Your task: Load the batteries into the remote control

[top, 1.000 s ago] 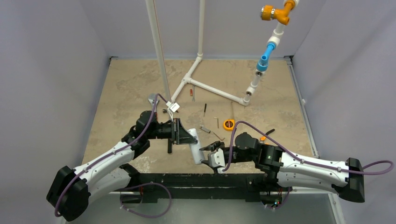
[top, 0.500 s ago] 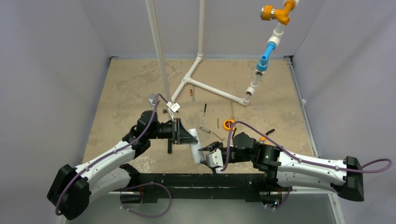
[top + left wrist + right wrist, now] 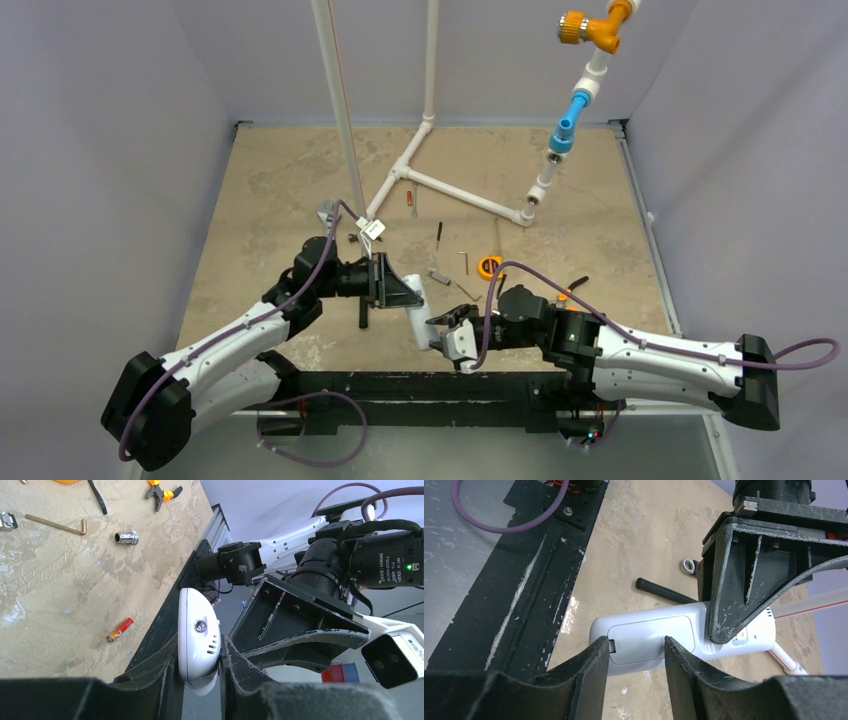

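Remote control [image 3: 649,637] held mid-air over the bench [image 3: 60,580] edge, back cover still on.
Left claw [image 3: 200,666] clenched on one end; right claw [image 3: 635,646] half spread, gripping nothing, tips at the cover. One battery [image 3: 120,629] lies lower left. Risk: a hard push on the cover may lever the remote loose.

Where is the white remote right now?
In the top view the remote is centre, near the table's front edge, clamped in the left claw, with the right claw at its other end.
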`<control>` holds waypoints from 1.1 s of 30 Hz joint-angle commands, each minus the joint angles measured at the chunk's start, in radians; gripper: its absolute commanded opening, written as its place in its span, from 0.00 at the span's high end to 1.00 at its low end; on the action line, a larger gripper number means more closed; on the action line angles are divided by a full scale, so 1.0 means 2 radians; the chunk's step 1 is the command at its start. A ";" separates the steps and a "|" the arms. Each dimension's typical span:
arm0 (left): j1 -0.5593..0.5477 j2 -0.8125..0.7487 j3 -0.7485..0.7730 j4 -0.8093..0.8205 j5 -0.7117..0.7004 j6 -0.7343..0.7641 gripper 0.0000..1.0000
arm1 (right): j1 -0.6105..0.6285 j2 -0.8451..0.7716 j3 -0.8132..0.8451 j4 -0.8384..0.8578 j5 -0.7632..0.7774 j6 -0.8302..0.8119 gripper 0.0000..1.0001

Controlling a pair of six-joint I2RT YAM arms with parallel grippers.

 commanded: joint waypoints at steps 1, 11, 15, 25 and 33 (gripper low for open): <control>-0.006 -0.005 0.017 0.037 0.015 -0.008 1.00 | 0.000 -0.010 -0.001 -0.014 0.033 -0.014 0.58; -0.008 0.001 0.015 0.041 0.014 -0.009 1.00 | 0.000 -0.019 -0.007 0.006 0.046 -0.017 0.61; -0.013 0.009 0.013 0.049 0.013 -0.012 1.00 | 0.000 -0.021 -0.013 0.020 0.055 -0.017 0.62; -0.018 0.017 0.010 0.056 0.011 -0.012 1.00 | 0.000 -0.039 -0.019 0.034 0.066 -0.015 0.63; -0.019 0.021 0.010 0.057 0.011 -0.012 1.00 | 0.000 -0.050 -0.020 0.033 0.070 -0.013 0.63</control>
